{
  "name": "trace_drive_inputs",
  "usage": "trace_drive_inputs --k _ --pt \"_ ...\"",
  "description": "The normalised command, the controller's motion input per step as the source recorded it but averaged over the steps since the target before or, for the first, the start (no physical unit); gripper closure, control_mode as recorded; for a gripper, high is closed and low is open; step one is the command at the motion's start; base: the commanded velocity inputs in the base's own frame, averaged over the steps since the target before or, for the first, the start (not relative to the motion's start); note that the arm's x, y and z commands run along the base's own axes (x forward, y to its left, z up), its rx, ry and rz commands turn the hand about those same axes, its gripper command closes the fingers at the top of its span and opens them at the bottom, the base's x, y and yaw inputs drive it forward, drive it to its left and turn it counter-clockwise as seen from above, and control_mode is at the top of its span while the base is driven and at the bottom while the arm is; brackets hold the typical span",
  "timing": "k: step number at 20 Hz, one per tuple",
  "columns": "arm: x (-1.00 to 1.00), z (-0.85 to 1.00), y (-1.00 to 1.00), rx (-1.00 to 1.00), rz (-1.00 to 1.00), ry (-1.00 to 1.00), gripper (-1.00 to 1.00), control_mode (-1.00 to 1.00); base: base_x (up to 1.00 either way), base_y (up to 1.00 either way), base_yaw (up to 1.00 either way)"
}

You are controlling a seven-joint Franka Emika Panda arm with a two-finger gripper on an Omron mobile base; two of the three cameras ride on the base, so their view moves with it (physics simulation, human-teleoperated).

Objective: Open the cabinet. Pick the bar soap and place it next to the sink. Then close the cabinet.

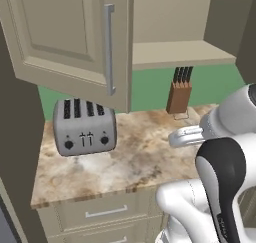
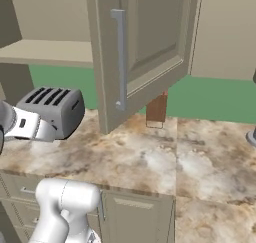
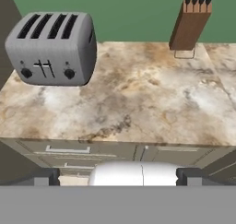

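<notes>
Counter (image 1: 140, 162) w/ toaster (image 1: 84, 127), cabinet (image 1: 75, 37) door open.

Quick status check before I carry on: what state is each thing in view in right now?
cabinet: door swung open, shelf inside bare where visible
gripper: open, holding nothing
toaster: upright on the counter, slots empty
knife block: upright by the green wall, knives in it
drawers: shut
countertop: bare between toaster and knife block
</notes>
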Motion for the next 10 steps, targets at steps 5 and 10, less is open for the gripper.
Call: trace_drive_inputs --k 5,10 --pt "0.0 0.0 0.0 0.0 0.0 0.0 -1.0 1.0 0.48 0.35 -0.14" --pt "0.0 0.0 0.0 0.0 0.0 0.0 -1.0 1.0 0.31 -0.22 -0.09"
